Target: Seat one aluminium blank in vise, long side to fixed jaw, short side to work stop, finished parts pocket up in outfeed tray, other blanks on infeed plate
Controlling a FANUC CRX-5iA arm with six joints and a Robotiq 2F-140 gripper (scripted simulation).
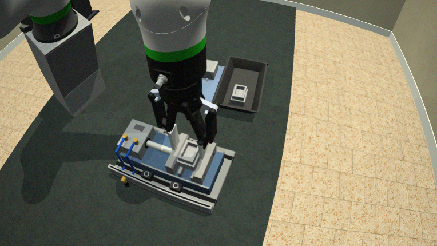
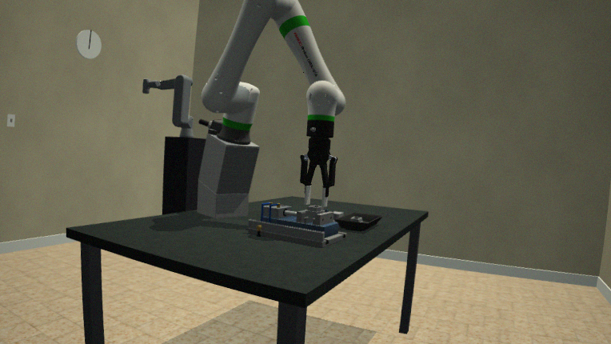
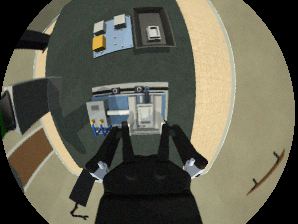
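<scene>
We find a dark green, matt desk on black square legs, standing on a speckled tan tile floor with plain olive walls and a pale skirting board behind. Nearest the exterior camera on the desk sits the vise, a grey block assembly on a blue base with a slotted rail along its front edge, two blue hoses with brass fittings at one end block, and a pale round rod running into its moving jaw. In the vise's opening lies a finished part, a pale grey stepped rectangular piece with its pocket facing up; from the top view it seems to lie with its long side along the jaws, though the fingers hide part of it. Directly above it hangs the end effector, pointing straight down, its black fingers with pale tips standing part-way apart on either side of the part, clear of it and holding nothing. Beyond the vise we note the blue infeed plate, carrying two grey blanks and one brass blank. Beside the plate stands the dark, open outfeed tray, rectangular with sloped walls, and in it a second finished part lies flat, pocket up, its long axis along the tray's length.
</scene>
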